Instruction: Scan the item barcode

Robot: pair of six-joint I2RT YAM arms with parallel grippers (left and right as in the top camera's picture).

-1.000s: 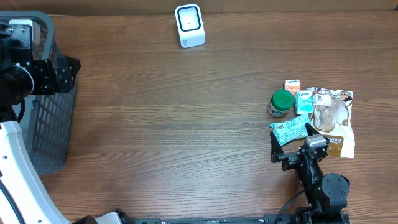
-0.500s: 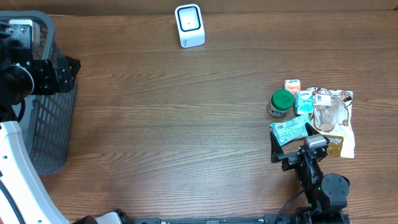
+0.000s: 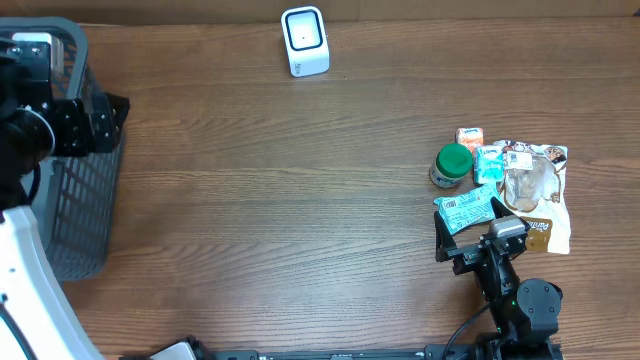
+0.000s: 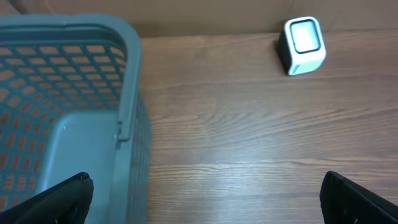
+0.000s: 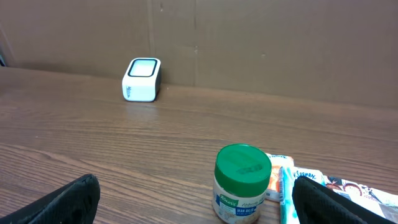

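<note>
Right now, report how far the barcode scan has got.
Done: nothing visible. The green-lidded jar, teal packet and other items lie piled at the right, away from the scanner.
In hand: nothing. The right gripper is open at the teal packet, the left gripper open by the basket.
Left: grasp an item and show its barcode to the scanner.

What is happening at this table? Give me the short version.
Two robot arms are set up to scan an item's barcode, and nothing is picked up yet. The right gripper hangs open just short of a pile of items, with a green-lidded jar and a teal packet nearest. The left gripper is open over the grey basket. The white scanner stands at the table's far edge.
</note>
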